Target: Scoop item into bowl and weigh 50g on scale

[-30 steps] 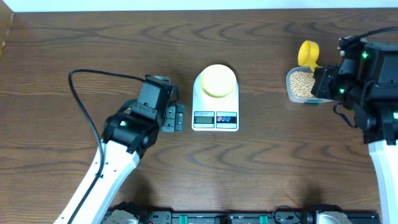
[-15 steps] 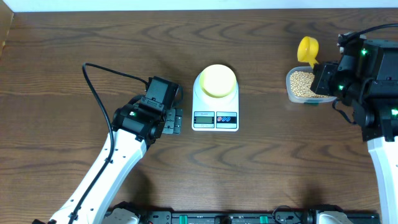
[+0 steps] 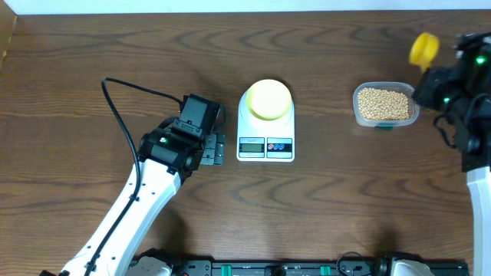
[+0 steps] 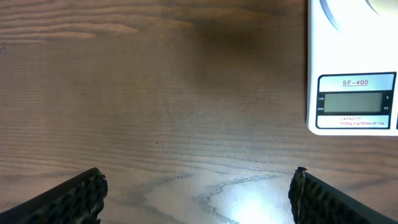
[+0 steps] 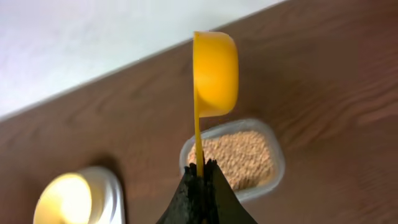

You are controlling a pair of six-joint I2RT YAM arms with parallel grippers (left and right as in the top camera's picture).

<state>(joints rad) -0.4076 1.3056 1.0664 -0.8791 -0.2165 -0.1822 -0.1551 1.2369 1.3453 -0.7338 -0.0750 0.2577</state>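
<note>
The pale-yellow bowl sits on the white scale at mid-table, and both also show in the right wrist view as the bowl and the scale. Tan beans fill a clear tub. My right gripper is shut on the handle of a yellow scoop, held beyond the tub's far right corner. In the right wrist view the scoop stands above the beans, pinched by the right gripper. Whether the scoop holds beans I cannot tell. My left gripper rests open just left of the scale, with nothing between its fingers.
In the left wrist view, bare wood lies between the left gripper fingers, and the scale with its blank display is at the upper right. A black cable loops left of the left arm. The table's far edge runs just behind the scoop.
My right gripper has carried the scoop from just behind the tub's middle to the right and farther back, uncovering the tub. The left arm shifted slightly earlier, then stayed still.
</note>
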